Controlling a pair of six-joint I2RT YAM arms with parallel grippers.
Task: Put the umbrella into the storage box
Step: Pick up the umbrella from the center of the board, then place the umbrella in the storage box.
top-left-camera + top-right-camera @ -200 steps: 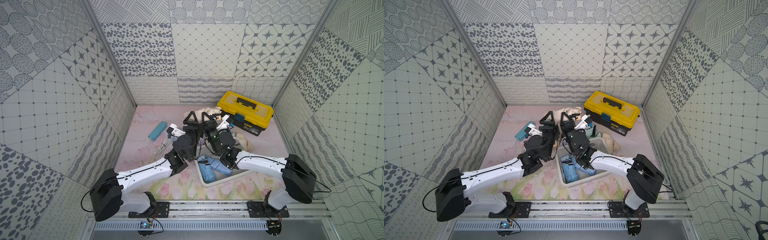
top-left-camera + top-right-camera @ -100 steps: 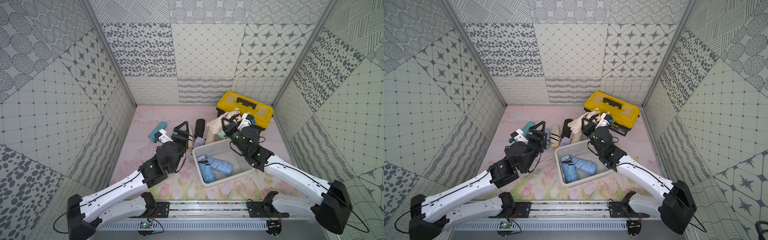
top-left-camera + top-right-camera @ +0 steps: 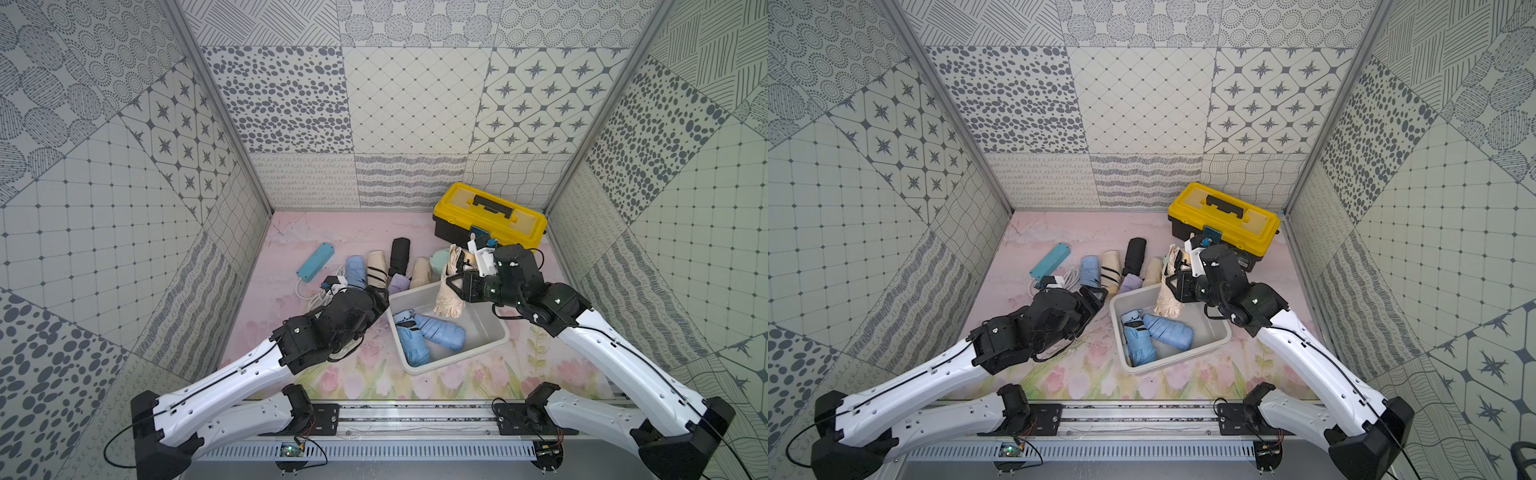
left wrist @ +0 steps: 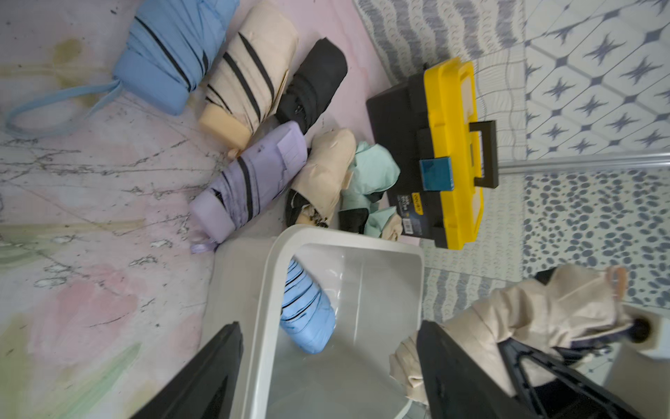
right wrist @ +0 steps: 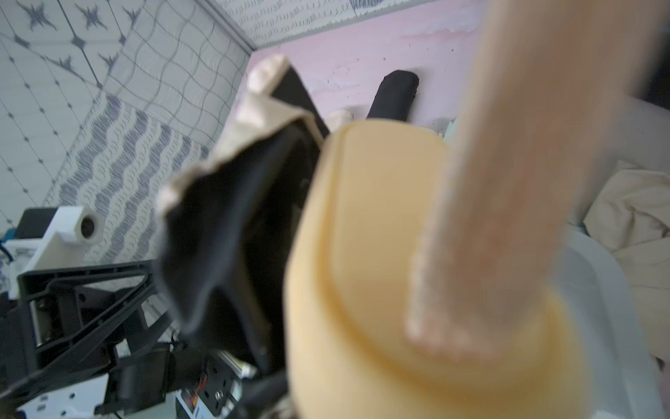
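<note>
1. Beige cloth hangs loose and unstrapped from the right end effector (image 3: pixel 460 286), whose jaws are closed narrowly on the beige umbrella (image 3: pixel 451 293) near its handle end. The limp lower end dangles over the far corner of the storage box (image 3: pixel 484 328).
2. We judge the umbrella light, soft outside, stiff at its folded core, with a hard, smooth handle. The cloth may slip, so the firm part by the handle seems the best hold.
3. Our left end effector (image 4: pixel 328 326) stands wide open and holds nothing, at the box corner nearest its arm.
4. We count ten umbrellas:
   - One is held.
   - Two light-blue umbrellas (image 3: pixel 440 334) lie in the box.
   - Seven lie on the tabletop (image 3: pixel 332 232): blue (image 3: pixel 356 270), strapped beige (image 3: pixel 377 266), black (image 3: pixel 400 255), lilac (image 3: pixel 400 284), plain beige (image 3: pixel 420 272), mint and a loose beige one.
5. We also count one toolbox (image 3: pixel 490 216) and one teal power strip (image 3: pixel 316 262).
</note>
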